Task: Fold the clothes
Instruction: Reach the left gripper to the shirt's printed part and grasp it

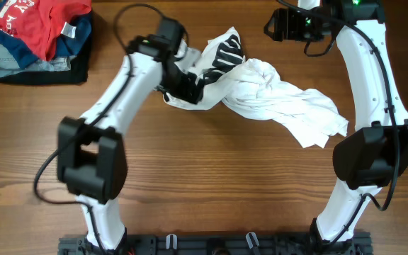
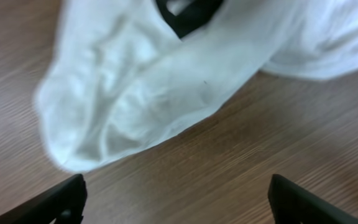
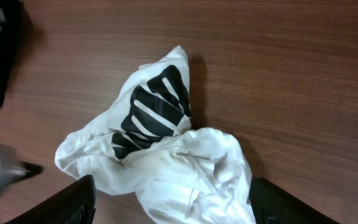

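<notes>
Near the far edge of the table [image 1: 204,184], about at its middle, the clothes [image 1: 275,99] lie as one crumpled white heap, which stretches in a twisted band toward the right edge. The black print [image 3: 154,109] shows on a raised lobe at the left end of the heap. No flat panel, straight hem or sleeve can be made out. I judge therefore that the step in hand is the spreading out, and that no fold is made yet.

The left tool [image 1: 183,85] stands at the left end of the heap. In its wrist view the two fingers are wide apart, with only bare table between them, and a rounded lobe of the fabric lies just ahead of them, so it grips nothing. The right tool [image 1: 289,25] hangs close to the far edge, beside the heap and apart from it. Its fingers are also spread, and nothing is between them.

The next move probably calls for each tool to take one edge of the thin fabric, on opposite ends, and to pull them apart so that the garment opens flat. The fabric is thin and bunched, so a pinch may catch several layers at once. A pile of other garments [image 1: 37,35] lies at the far left corner, well apart.
</notes>
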You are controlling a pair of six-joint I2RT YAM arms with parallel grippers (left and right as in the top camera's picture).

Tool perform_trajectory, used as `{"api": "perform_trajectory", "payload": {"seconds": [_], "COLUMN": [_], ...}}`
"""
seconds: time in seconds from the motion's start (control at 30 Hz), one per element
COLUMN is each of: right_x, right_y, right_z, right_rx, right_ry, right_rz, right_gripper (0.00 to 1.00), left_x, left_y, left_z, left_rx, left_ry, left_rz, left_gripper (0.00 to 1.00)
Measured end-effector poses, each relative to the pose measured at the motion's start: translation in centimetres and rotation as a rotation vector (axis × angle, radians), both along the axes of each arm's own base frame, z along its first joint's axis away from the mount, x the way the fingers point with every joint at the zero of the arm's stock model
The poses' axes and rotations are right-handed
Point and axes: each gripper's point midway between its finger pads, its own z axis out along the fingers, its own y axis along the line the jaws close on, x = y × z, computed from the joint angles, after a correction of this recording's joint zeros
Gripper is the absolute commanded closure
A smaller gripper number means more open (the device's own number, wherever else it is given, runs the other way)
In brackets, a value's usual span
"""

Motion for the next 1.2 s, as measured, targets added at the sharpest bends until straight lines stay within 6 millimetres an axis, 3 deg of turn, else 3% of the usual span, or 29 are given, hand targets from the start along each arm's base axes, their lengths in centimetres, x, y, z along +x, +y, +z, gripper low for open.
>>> {"api": "perform_trajectory", "payload": {"seconds": [0.23,0.6,0.87,0.97,1.2], "right_x": [0.0,0.2,0.4,0.5,0.6], "right_y": [-0.1,-0.1,-0.2,-0.2,-0.2], "right_z": [0.0,0.1,0.1,0.2,0.2], "right_rx": [-0.004,-0.006,-0.009,-0.01,-0.012], "right_ry": [0.0,-0.009,-0.016,-0.024,-0.027], "right_rz": [-0.002,-0.004,-0.006,-0.007,-0.008], "right_gripper": [0.2,0.2,0.2,0.2,0.2], "left_x": [-0.7,-0.6,-0.6,-0.6,0.4], "left_y": [-0.5,0.0,0.0,0.1,0.0], "left_z": [-3.4,-3.8,-4.7,-5.9,-7.0], "left_rx": [0.117,0.152,0.161,0.173,0.183], "left_ry": [0.014,-0.013,-0.007,0.011,-0.017], "left_rz": [-0.135,-0.27,-0.326,-0.332,-0.329], "left_gripper": [0.11,0.28,0.26,0.25,0.23]}}
